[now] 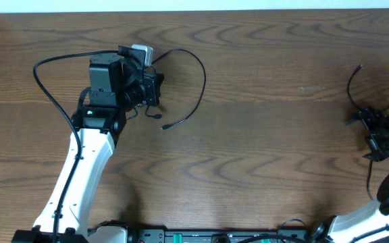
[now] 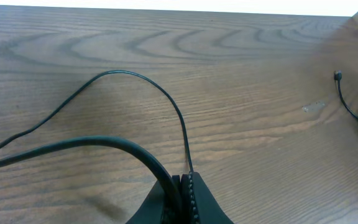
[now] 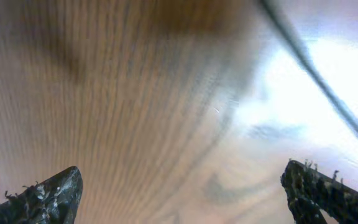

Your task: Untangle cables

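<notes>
A thin black cable loops on the wooden table from my left gripper round to a small plug end. The left gripper is shut on this cable, which arcs up from the jaws and runs off to the left. A second black cable curves at the far right, next to my right gripper; it also shows in the left wrist view. The right gripper is open and empty just above the table, with a blurred cable beyond it. A short piece of white cord is in view by the right gripper.
The left arm's own thicker black wire loops out to the left of the arm. The table's far edge meets a white wall. The arm bases stand along the front edge.
</notes>
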You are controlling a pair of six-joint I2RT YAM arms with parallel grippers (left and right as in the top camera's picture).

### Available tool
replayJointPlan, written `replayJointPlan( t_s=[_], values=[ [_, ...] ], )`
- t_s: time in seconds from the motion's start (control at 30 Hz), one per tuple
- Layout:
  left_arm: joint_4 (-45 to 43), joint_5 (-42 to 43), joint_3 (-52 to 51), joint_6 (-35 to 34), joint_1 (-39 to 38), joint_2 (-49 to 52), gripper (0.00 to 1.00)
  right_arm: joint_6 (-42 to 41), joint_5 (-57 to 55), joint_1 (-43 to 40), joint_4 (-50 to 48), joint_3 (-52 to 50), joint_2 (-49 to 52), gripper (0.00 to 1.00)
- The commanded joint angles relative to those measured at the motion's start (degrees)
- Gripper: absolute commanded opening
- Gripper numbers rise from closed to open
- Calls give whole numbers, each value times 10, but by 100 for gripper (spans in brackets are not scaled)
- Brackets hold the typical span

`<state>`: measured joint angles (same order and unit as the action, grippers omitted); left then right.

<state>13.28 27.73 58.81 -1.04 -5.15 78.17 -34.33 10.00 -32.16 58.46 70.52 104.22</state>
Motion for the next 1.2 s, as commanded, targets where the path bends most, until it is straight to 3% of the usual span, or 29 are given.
replayJointPlan(
  t_s=[0.0, 0.17, 0.5, 0.6, 0.8, 1.0, 1.07, 1.1, 1.13, 1.17],
  values=[
    [0, 1, -1, 10, -1, 1, 8, -10, -88, 0, 30, 14, -41, 99],
    [4, 1, -1, 10, -1, 1, 7, -10, -167, 0, 54, 2, -43, 99],
    [8, 1, -1, 10, -1, 1, 8, -10, -204, -1, 10, -36, -43, 99],
    [8, 1, -1, 10, -1, 1, 8, -6, -204, -1, -42, -58, -43, 99],
    [8, 1, -1, 11, -1, 1, 8, 80, -162, 0, -227, -144, -43, 99],
    [8, 1, -1, 10, -1, 1, 8, 76, -119, 0, -302, -197, -43, 99],
    [8, 1, -1, 10, -1, 1, 8, 76, -119, 0, -313, -207, -43, 94],
    [8, 1, -1, 10, -1, 1, 8, 76, -119, 0, -316, -211, -43, 86],
    [8, 1, -1, 10, -1, 1, 8, 76, -119, 0, -318, -214, -43, 71],
    [8, 1, -1, 10, -1, 1, 8, 74, -119, 0, -320, -217, -43, 47]
  ],
)
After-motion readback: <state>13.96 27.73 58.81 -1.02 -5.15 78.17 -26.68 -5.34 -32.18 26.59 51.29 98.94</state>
